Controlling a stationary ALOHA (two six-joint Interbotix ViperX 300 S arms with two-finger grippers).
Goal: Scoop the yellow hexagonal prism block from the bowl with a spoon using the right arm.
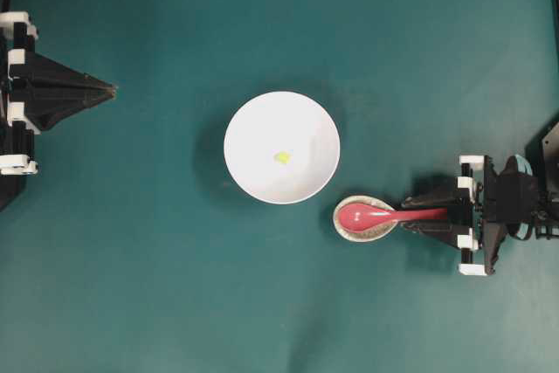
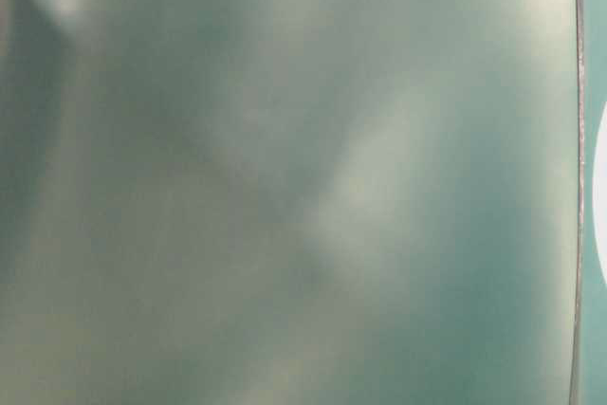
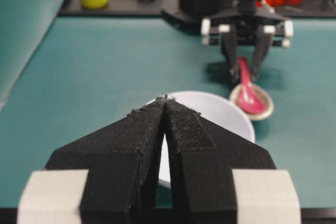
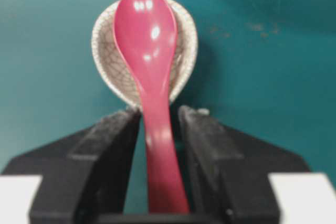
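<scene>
Teal table (image 1: 131,259), speckled dish (image 1: 349,230) beside bowl (image 1: 253,120)

Black arms, pointed hands, white brackets

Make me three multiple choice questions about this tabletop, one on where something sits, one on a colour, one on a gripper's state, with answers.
1. Where does the spoon's scoop rest?
A. in the white bowl
B. in the small speckled dish
C. flat on the mat

2. What colour is the block in the bowl?
A. yellow
B. blue
C. red

3. How does the left gripper stand?
A. wide open
B. shut on the spoon
C. shut, holding nothing

Answers:
1 B: the spoon lies in the speckled dish, its handle between the right gripper's fingers.
2 A: a yellow block sits in the white bowl.
3 C: the left gripper has its fingers together, empty.
</scene>
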